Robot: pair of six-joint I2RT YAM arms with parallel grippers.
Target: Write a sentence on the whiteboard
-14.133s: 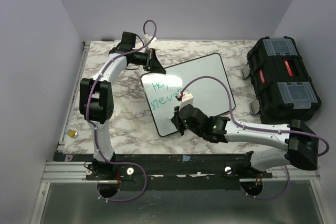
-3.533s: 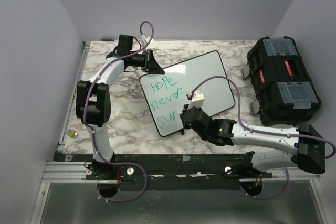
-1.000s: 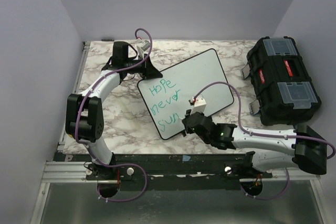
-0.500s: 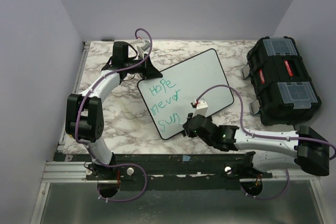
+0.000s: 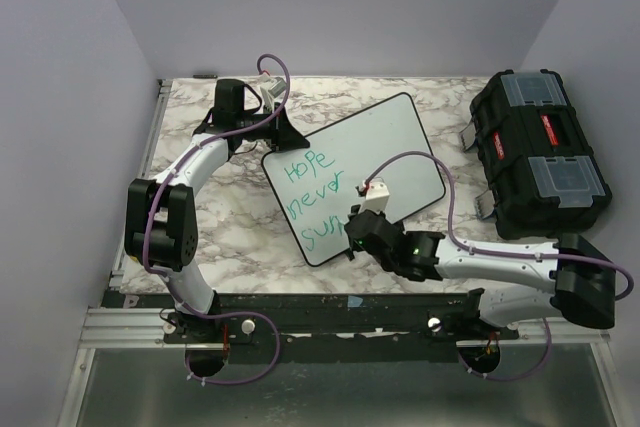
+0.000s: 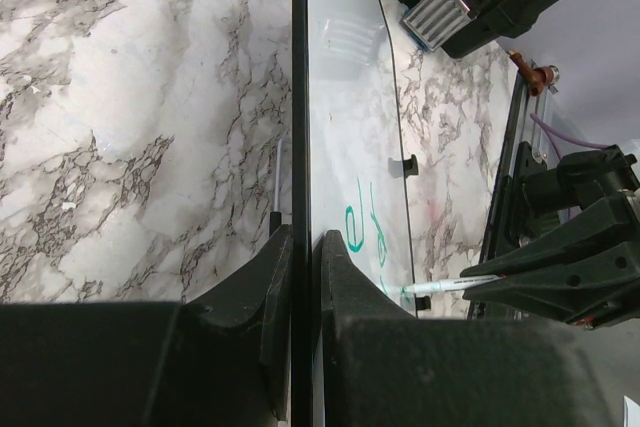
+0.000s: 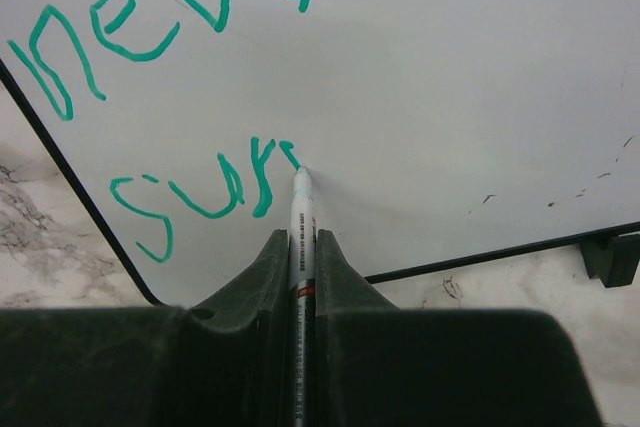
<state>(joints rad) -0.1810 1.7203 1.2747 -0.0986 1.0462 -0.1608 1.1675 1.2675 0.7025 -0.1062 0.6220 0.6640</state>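
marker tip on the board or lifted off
On the board, it seems: the right wrist view shows the tip of the marker meeting the whiteboard at the end of the last green stroke.

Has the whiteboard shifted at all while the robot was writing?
Yes. The whiteboard has turned slightly counterclockwise in the top view: its far corner now sits a bit farther from the black toolbox, which stayed put.

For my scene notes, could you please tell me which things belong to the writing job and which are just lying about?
Job: whiteboard, sentence, marker in the right jaws, left jaws clamped on the board edge.
Lying about: toolbox.
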